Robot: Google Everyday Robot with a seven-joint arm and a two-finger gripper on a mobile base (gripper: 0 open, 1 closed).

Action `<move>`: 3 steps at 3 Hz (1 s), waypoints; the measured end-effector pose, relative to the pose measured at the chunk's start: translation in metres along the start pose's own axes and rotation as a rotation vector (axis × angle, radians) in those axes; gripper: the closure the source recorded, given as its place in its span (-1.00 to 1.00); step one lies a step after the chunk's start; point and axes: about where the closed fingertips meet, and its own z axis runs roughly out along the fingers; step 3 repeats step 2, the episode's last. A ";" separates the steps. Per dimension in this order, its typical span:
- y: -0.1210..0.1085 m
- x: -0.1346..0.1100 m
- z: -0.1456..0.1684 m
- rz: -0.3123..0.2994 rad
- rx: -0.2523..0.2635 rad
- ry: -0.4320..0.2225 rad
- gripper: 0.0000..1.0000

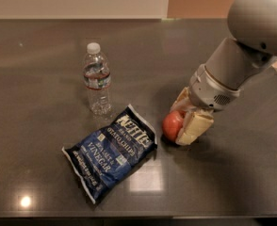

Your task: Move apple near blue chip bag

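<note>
The apple (172,124) is small, round and red. It sits on the dark table (44,79), just right of the blue chip bag (111,151), with a small gap between them. The bag lies flat, dark blue with white lettering. My gripper (184,120) comes down from the upper right. Its cream fingers (193,126) sit on both sides of the apple, opening. The right half of the apple is hidden by the fingers.
A clear plastic water bottle (96,79) with a white cap stands upright behind the bag. My grey arm (242,55) fills the upper right. The table's front edge (129,216) runs along the bottom.
</note>
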 end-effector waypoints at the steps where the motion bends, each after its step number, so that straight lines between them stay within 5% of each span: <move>1: 0.000 -0.001 0.000 -0.002 0.002 0.000 -1.00; 3: 0.000 -0.001 0.000 -0.002 0.002 0.000 -1.00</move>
